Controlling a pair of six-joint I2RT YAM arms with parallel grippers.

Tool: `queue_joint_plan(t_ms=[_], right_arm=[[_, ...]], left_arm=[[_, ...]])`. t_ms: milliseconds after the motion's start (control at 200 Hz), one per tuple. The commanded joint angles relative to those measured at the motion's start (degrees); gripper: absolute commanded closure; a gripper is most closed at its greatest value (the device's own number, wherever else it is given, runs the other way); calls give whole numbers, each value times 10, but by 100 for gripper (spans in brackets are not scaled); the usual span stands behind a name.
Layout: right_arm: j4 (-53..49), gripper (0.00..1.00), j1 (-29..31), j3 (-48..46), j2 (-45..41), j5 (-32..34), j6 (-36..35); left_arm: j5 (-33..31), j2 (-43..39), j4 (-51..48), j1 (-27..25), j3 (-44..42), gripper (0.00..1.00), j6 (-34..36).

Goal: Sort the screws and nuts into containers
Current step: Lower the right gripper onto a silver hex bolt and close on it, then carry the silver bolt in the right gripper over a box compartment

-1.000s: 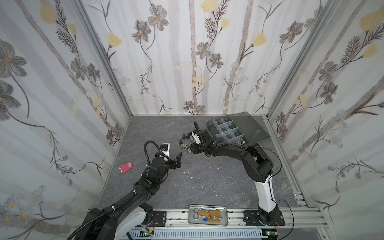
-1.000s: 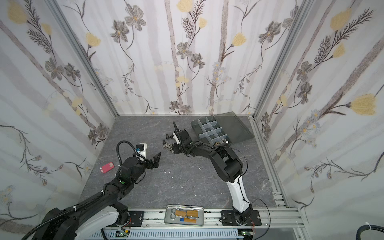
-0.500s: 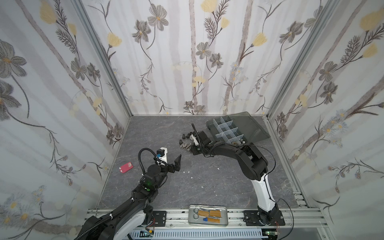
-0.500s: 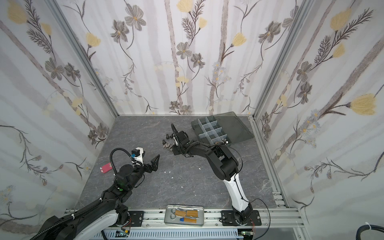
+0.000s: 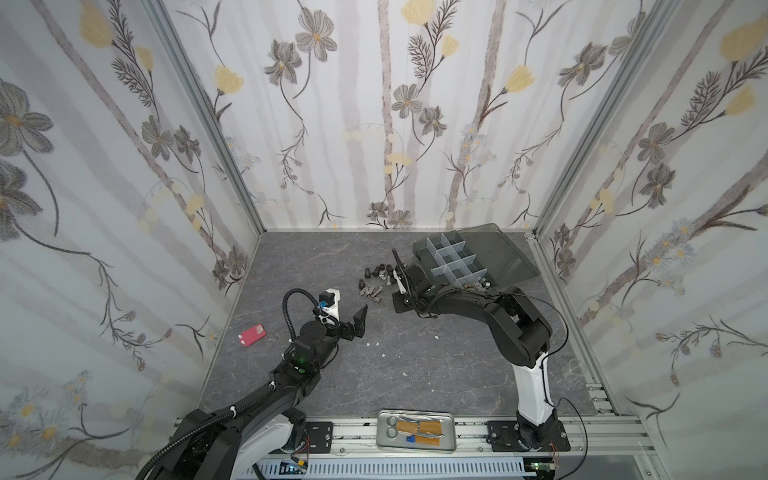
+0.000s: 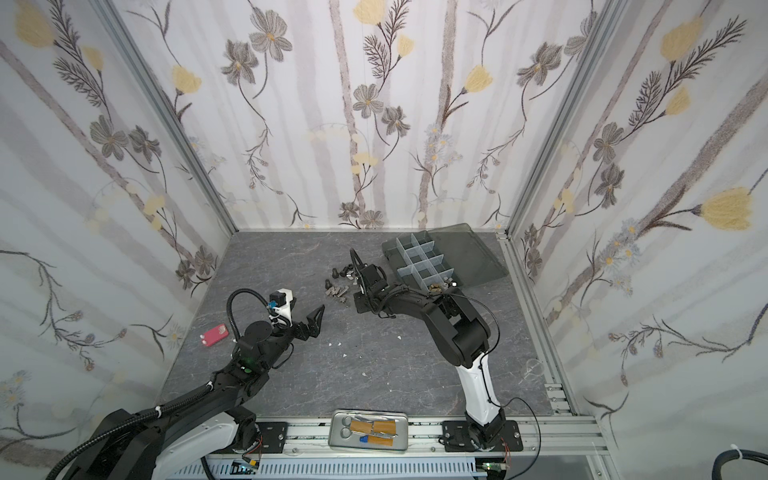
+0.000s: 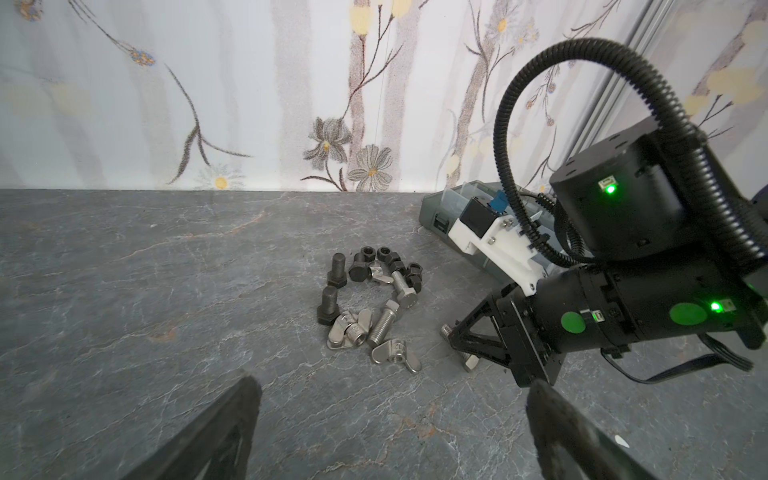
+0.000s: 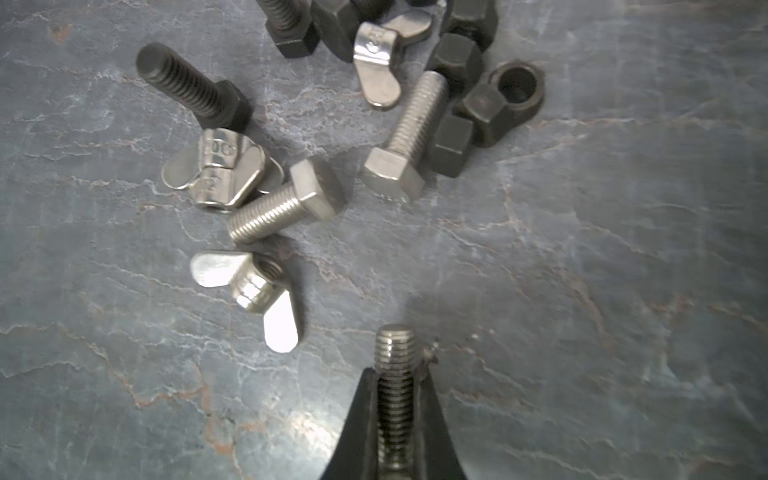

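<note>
Jaws of the right gripper (image 8: 395, 374) were clamped on a silver bolt (image 8: 395, 345), down by the table (image 5: 332, 374). Other screws and nuts (image 5: 374, 282) lay heaped just beside it, near the box (image 5: 453, 259). The left gripper (image 7: 392, 384) hung wide apart, empty, back from the heap.

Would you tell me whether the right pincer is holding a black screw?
No, the right pincer grips a silver bolt by its threaded shank.

three silver bolts (image 8: 286, 203), four silver wing nuts (image 8: 249, 286), at least two black bolts (image 8: 191, 87), several black nuts (image 8: 478, 110).
</note>
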Motion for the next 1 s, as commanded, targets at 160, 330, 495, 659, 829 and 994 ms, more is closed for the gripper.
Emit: queue_joint_plan(t_ms=[160,330,495,659,829,994], right_arm=[[51,84,-24,-28,-24,-39,-22],[35,73,-19,-19,-2,-40,-19],[39,72,-15,-27,0,-21,-16],[30,71,-15,-16,14,-17,-18],[18,63,-8,-5,30,12,-30],[13,82,-7,-2,31,24,-37]], left_arm=[[31,51,78,1,26,0,-18],[49,90,84,-1,47,0,-27],[55,102,91,0,55,0,-32],[52,101,86,0,57,0,-26],[49,99,84,0,54,0,-27],[48,99,80,0,58,0,-24]])
